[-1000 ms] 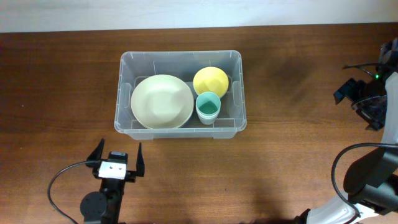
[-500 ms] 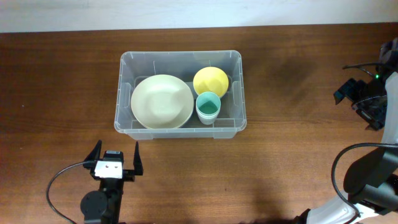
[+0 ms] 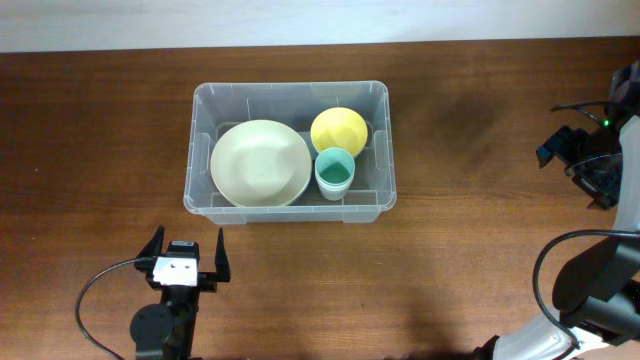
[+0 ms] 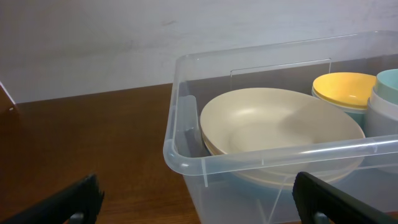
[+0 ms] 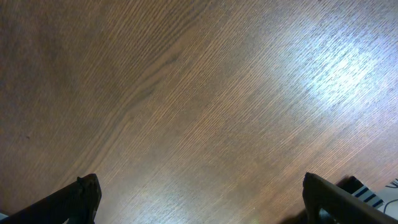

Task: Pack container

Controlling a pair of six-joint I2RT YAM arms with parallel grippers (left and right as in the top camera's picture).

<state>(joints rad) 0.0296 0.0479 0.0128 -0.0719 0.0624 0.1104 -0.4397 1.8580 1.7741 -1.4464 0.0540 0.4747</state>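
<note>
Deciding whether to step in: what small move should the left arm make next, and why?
Probably just ease the left gripper back to rest. It is open and empty short of the container, which already holds the cream bowl, yellow bowl and teal cup, and no loose item shows on the table.

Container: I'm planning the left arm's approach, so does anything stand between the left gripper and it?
Nothing visible does. Only bare wooden table lies between the open left gripper and the container. The left wrist view shows the container's near wall ahead with nothing in front of it.
</note>
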